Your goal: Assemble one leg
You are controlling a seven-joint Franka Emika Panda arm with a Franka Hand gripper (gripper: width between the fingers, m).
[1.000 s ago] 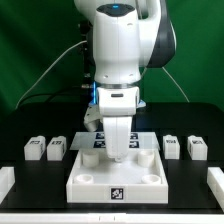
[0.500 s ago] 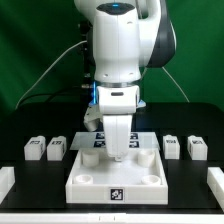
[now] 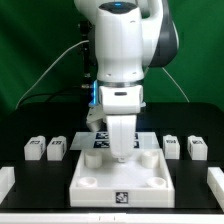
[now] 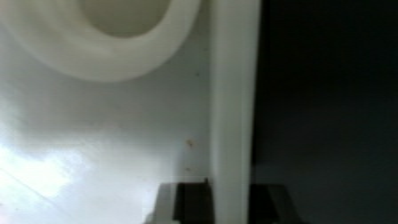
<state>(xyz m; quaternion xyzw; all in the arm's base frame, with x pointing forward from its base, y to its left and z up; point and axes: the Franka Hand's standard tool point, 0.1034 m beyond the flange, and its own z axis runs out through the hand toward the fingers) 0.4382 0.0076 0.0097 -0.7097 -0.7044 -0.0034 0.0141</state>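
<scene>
My gripper (image 3: 122,154) is down at the back edge of the white square top (image 3: 122,180), which sits in the lower middle of the frame on the black table (image 3: 30,172). In the wrist view the fingers (image 4: 182,203) are pinching the top's thin rim wall (image 4: 233,90) from both sides, and one round corner hole (image 4: 121,14) is just beside it.

The legs (image 3: 57,149) are all loose on the table: two side by side at centre left, two at centre right, tags facing the camera, well apart from my gripper.

The marker board (image 3: 99,142) lies flat behind the top, partly hidden by my arm. There's a green backdrop (image 3: 30,50) behind everything and white rails (image 3: 6,180) at the bottom corners.
</scene>
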